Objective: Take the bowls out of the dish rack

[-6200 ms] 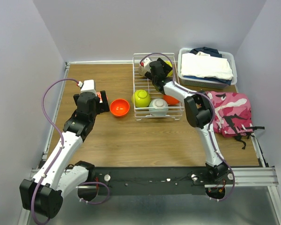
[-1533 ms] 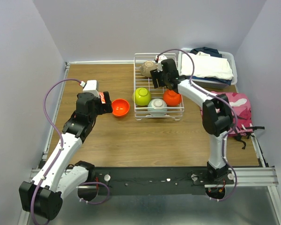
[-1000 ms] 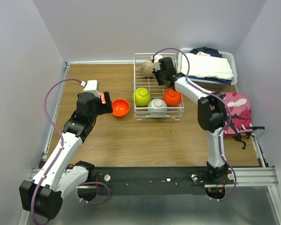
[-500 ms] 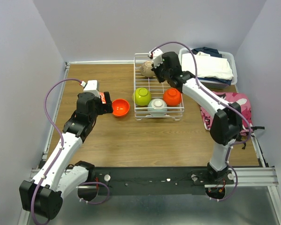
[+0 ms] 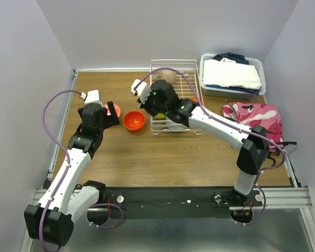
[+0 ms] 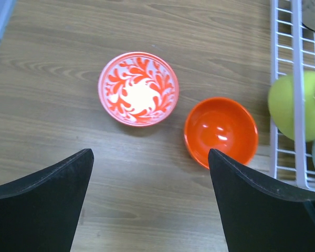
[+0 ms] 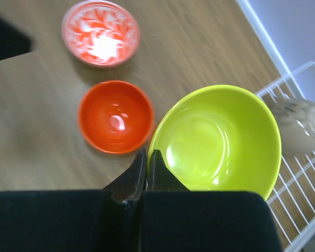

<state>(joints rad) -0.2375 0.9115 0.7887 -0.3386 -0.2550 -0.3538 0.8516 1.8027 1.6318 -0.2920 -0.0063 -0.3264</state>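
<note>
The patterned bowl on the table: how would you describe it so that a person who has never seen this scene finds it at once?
Find the white wire dish rack at the back of the wooden table. Left of it, two bowls sit on the bare wood: the orange bowl nearer the rack, the patterned bowl beyond it. Only this one has red leaves on white.

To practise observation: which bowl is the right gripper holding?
The lime-green bowl, pinched at its rim by the right gripper; the orange bowl and patterned bowl rest on the table.

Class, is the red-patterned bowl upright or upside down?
Upright: the red-patterned bowl shows its open inside facing up on the table.
</note>
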